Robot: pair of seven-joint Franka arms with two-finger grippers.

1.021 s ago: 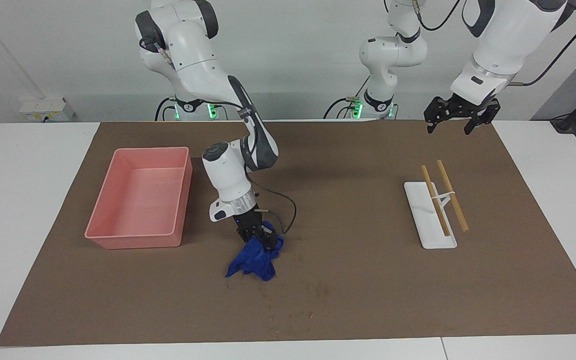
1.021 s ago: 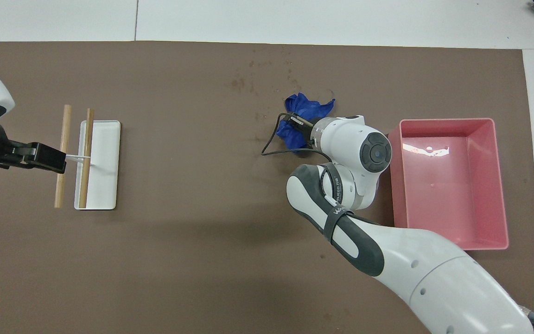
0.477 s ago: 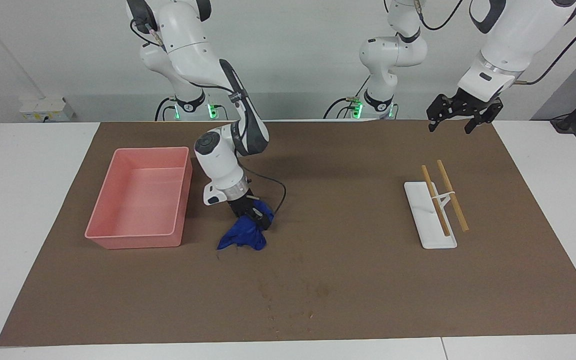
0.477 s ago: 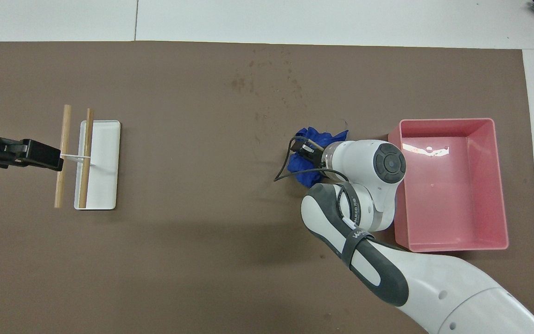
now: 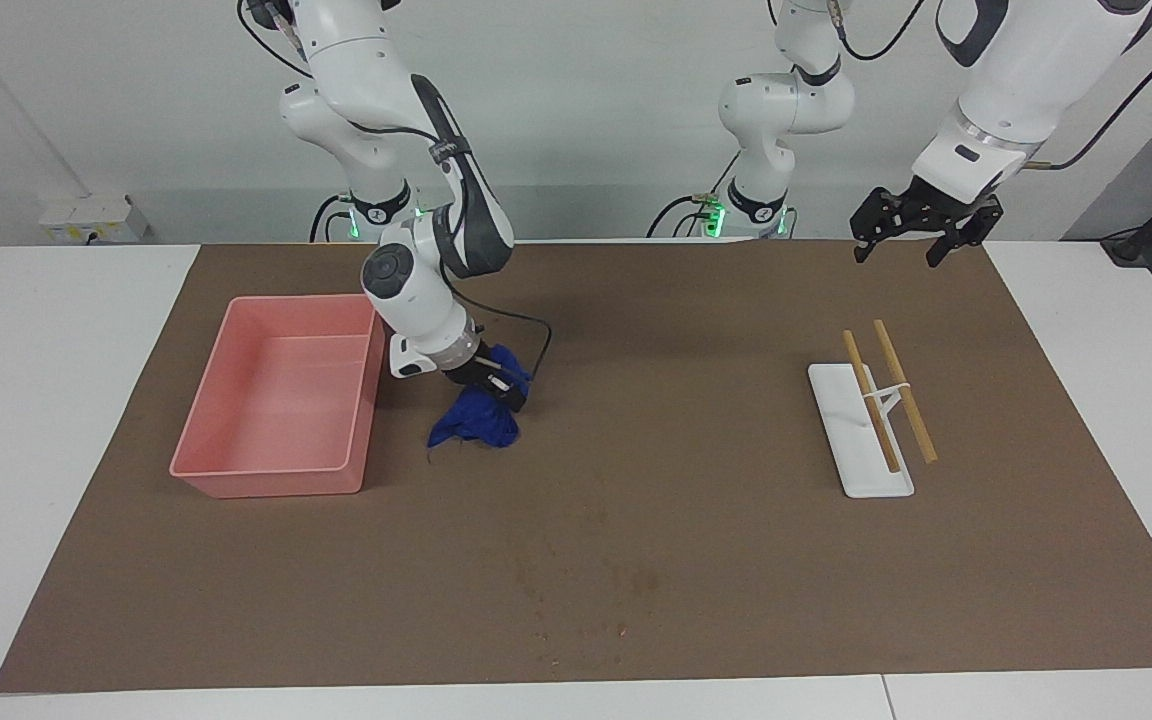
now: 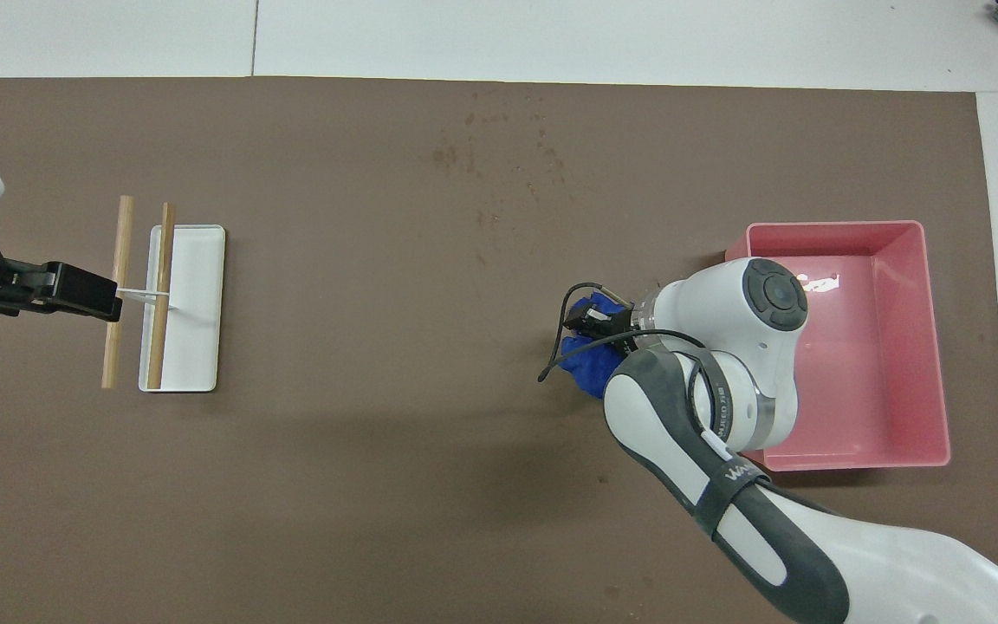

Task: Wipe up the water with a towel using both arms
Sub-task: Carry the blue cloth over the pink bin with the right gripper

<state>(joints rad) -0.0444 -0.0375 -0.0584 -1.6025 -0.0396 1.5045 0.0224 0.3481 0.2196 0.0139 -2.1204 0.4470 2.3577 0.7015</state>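
The right gripper (image 5: 498, 385) has its black fingers closed on the small crumpled deep-blue cloth towel (image 5: 476, 421), whose loose folds hang down to the brown mat (image 5: 696, 560) on the tabletop, just beside the pink plastic tray (image 5: 236, 475). The faint darker blotch of water (image 5: 586, 580) lies on the mat farther from the robots than the towel and somewhat toward the left arm's end, well apart from it. Any further pass, I judge, must carry the towel out that way. The left gripper (image 5: 916, 235) waits in the air with fingers spread, over the mat, by the white rectangular stand holding two wooden sticks (image 5: 876, 420).
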